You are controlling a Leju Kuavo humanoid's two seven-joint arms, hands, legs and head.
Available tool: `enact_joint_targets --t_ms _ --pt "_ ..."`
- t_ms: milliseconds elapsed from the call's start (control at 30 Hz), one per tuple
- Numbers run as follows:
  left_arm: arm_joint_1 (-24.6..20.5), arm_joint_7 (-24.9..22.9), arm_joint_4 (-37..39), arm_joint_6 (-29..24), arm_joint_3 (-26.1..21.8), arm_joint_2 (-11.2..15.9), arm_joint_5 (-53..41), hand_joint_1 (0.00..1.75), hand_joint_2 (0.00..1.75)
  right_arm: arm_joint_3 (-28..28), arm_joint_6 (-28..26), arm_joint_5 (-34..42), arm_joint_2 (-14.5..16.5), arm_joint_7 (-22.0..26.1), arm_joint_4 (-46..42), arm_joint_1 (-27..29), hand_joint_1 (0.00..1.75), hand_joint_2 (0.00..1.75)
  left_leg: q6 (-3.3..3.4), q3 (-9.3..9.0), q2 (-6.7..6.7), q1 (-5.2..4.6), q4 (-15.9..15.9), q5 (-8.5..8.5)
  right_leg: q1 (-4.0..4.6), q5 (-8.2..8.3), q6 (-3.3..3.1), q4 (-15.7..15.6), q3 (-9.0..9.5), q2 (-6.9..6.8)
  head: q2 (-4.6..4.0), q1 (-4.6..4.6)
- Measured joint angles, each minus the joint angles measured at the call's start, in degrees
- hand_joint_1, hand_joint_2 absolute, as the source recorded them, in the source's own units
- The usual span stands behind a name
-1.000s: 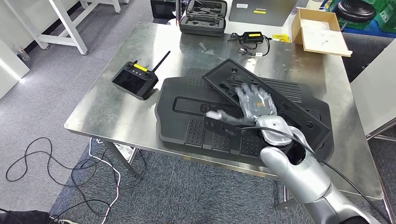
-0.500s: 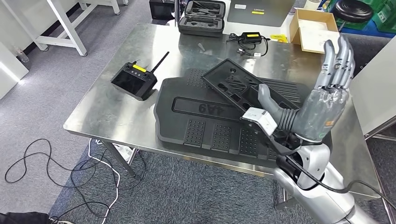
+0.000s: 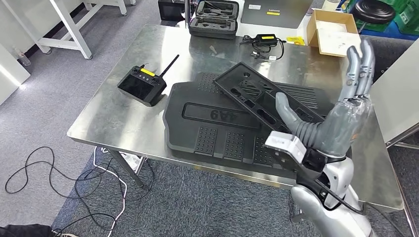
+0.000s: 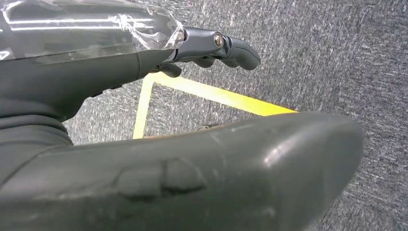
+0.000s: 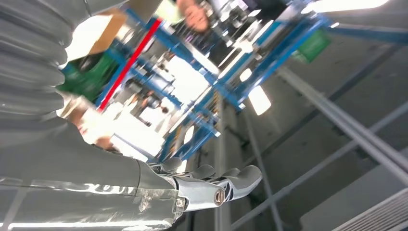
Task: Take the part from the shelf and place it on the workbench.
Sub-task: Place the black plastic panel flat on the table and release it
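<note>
From the head camera I see my right hand [image 3: 341, 118] raised above the workbench [image 3: 123, 123], fingers stretched upward and apart, thumb sticking out toward ten o'clock, holding nothing. The part [image 3: 269, 101], a flat black perforated panel, lies tilted on top of the large black moulded tray [image 3: 217, 133] near the middle of the bench. It sits at about ten o'clock from my right hand, apart from it; the thumb overlaps the panel's near end in the picture, but I cannot tell any contact.

In the left wrist camera, my left hand [image 4: 144, 144] hangs over grey carpet [image 4: 337, 57] with a yellow floor line [image 4: 216, 94]; its fingers are extended, with nothing in them that I can see.

A black remote controller [image 3: 143, 85] rests on the bench at nine o'clock from the tray. A cardboard box [image 3: 333, 33] stands at the far right corner.
</note>
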State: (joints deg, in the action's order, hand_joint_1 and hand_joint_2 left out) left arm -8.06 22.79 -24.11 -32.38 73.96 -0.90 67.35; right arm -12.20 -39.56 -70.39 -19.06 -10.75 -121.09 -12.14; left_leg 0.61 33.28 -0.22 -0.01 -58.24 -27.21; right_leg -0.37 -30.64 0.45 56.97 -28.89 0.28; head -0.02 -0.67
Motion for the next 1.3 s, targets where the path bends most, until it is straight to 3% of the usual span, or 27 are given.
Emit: enact_joint_targets --t_ms 200,433,600,667,733,800,833,867,900,1000,1067,1167,1233,1300 --pt "0.3 0.5 0.0 -1.1 0.0 0.0 0.5 0.00 0.00 4.8 0.0 7.4 6.4 13.0 0.0 2.2 0.00 1.75 0.00 0.00 -0.01 -0.03 0.0 0.00 -0.03 0.01 0.01 0.0 0.00 0.00 0.00 0.04" --pt "0.4 0.4 0.3 -2.2 0.0 0.0 0.6 0.00 0.00 10.0 0.0 13.0 13.2 21.6 0.0 5.0 0.00 1.75 0.19 0.01 -0.02 -0.35 -0.2 -0.12 -0.29 -0.01 0.10 0.0 0.00 0.00 0.00 0.07" --pt "0.4 0.5 0.4 -2.3 0.0 0.0 0.9 0.00 0.00 13.1 -0.1 17.3 18.1 28.6 0.0 6.6 0.00 1.75 0.61 0.02 -0.03 -0.62 -0.3 -0.36 -0.57 -0.07 0.59 -0.2 0.14 0.00 0.00 0.15" --pt "0.4 0.5 0.4 -2.4 0.0 0.0 1.1 0.00 0.00 14.5 -0.1 19.4 20.1 32.2 0.0 7.3 0.00 1.75 0.94 -0.26 0.12 -0.22 0.3 -0.02 -0.52 -0.51 0.88 0.1 0.20 0.00 0.00 0.15" --pt "0.4 0.5 0.4 -2.5 0.0 -0.1 1.2 0.00 0.00 15.9 -0.1 20.8 21.9 34.8 0.0 7.8 0.00 1.75 1.30 -0.58 0.32 0.19 1.0 0.40 -0.49 -3.02 1.09 3.6 -1.23 -0.02 0.00 -0.15" --pt "0.5 0.5 0.4 -2.6 0.0 -0.1 1.4 0.00 0.00 17.1 -0.1 21.8 23.4 36.4 0.0 8.4 0.00 1.75 1.40 -0.61 0.41 0.20 1.1 0.45 -0.59 -6.82 1.33 11.0 -4.72 -0.04 0.00 -0.53" --pt "0.6 0.5 0.4 -2.7 0.0 -0.1 1.6 0.00 0.00 17.8 -0.1 22.2 24.2 37.1 0.1 8.8 0.00 1.75 1.40 -0.58 0.43 0.22 1.1 0.44 -0.67 -7.74 1.46 14.1 -6.28 -0.04 0.00 -0.61" --pt "0.6 0.6 0.4 -2.7 0.0 -0.1 1.7 0.00 0.00 18.5 -0.1 22.7 25.0 37.6 0.1 9.3 0.00 1.75 1.35 -0.57 0.44 0.26 1.0 0.41 -0.77 -7.44 1.59 15.5 -7.06 -0.04 0.00 -0.68" --pt "0.7 0.6 0.4 -2.8 0.0 -0.1 1.9 0.00 0.00 19.2 -0.1 23.2 25.8 38.1 0.2 9.8 0.00 1.75 1.24 -0.56 0.42 0.34 0.9 0.33 -0.90 -5.87 1.67 14.5 -6.72 -0.06 0.00 -0.75" --pt "0.8 0.7 0.5 -3.1 0.0 -0.1 2.2 0.00 0.00 21.1 -0.1 24.5 27.8 39.4 0.4 10.6 0.00 1.75 0.39 -0.45 0.34 0.61 0.2 -0.06 -1.13 -0.18 1.71 4.3 -2.29 -0.08 0.00 -1.08" --pt "0.8 0.8 0.5 -3.2 0.0 -0.1 2.2 0.00 0.00 22.0 -0.2 25.1 29.0 40.2 0.5 11.0 0.00 1.75 -0.38 -0.31 0.28 0.54 -0.1 -0.06 -0.87 0.60 1.25 1.5 -1.28 0.12 0.00 -1.16" --pt "0.8 0.8 0.5 -3.3 0.0 -0.1 2.3 0.00 0.00 23.1 -0.2 25.3 30.4 40.7 0.6 11.5 0.00 1.75 -1.53 0.01 0.23 0.58 -0.6 -0.19 -0.81 1.10 -0.08 1.3 -1.95 0.23 0.00 -0.75" --pt "0.8 0.8 0.5 -3.3 0.0 -0.1 2.3 0.00 0.00 23.6 -0.2 25.3 31.3 40.9 0.7 11.6 0.00 1.75 -2.18 1.30 0.21 0.74 -3.9 -3.07 -0.95 1.68 -0.97 1.1 -2.46 0.04 0.00 -0.14" --pt "0.9 0.9 0.5 -3.3 0.0 -0.1 2.3 0.00 0.00 24.1 -0.2 25.3 32.0 41.0 0.8 11.7 0.00 1.75 -2.56 3.82 0.24 0.81 -11.0 -7.66 -0.85 2.11 -1.43 1.1 -3.03 -0.20 0.00 0.57"
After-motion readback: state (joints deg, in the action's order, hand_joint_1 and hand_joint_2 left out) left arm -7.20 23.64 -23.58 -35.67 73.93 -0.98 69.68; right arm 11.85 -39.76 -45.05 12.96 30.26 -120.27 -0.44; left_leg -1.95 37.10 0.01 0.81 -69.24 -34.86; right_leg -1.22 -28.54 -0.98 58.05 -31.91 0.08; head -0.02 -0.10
